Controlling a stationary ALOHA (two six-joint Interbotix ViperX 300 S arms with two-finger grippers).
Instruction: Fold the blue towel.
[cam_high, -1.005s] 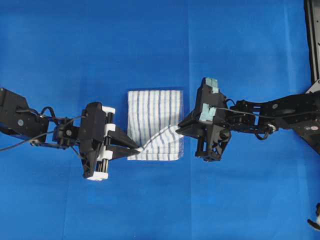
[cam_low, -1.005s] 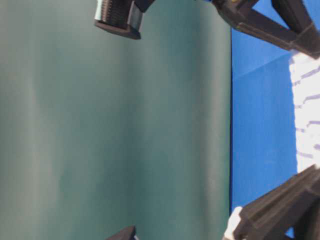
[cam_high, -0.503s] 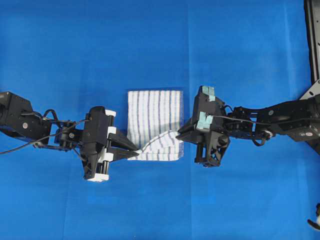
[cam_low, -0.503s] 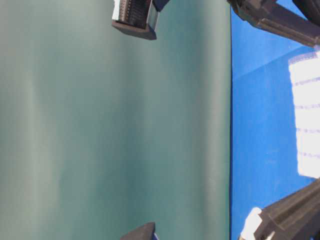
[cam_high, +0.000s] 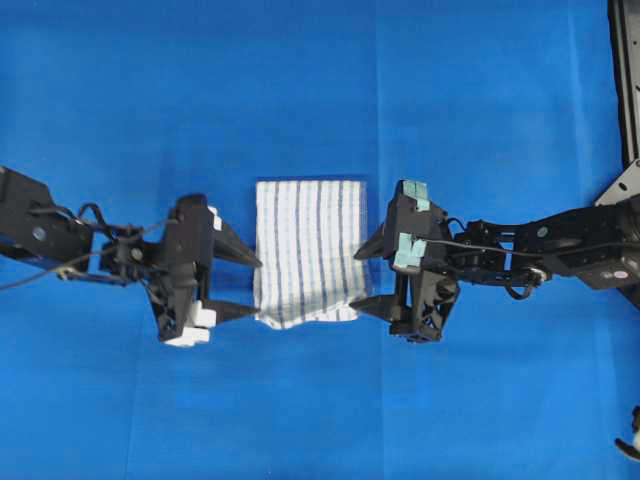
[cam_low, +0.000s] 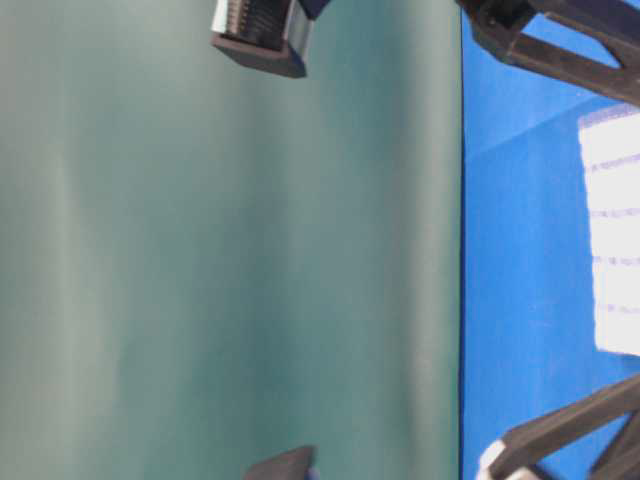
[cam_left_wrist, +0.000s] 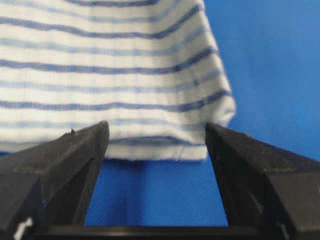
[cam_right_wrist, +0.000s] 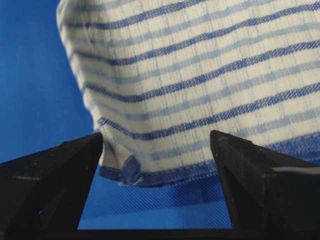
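Observation:
The blue towel (cam_high: 307, 252) is a white cloth with thin blue stripes. It lies folded in a flat rectangle on the blue table covering (cam_high: 300, 90). My left gripper (cam_high: 250, 287) is open and empty at the towel's left edge, near its front corner. My right gripper (cam_high: 362, 280) is open and empty at the towel's right edge. In the left wrist view the towel's edge (cam_left_wrist: 110, 75) lies just beyond my open left gripper (cam_left_wrist: 156, 135). In the right wrist view its hemmed corner (cam_right_wrist: 200, 75) lies between the tips of my open right gripper (cam_right_wrist: 156, 142). The table-level view shows a strip of the towel (cam_low: 615, 230).
A black frame (cam_high: 625, 80) runs along the right edge of the overhead view. A small white object (cam_high: 630, 440) sits at the lower right corner. A grey-green backdrop (cam_low: 230, 250) fills most of the table-level view.
Both grippers were shut on a raised flap of the towel. They have lowered it and opened. The towel now lies flat and both grippers stand just off its side edges.

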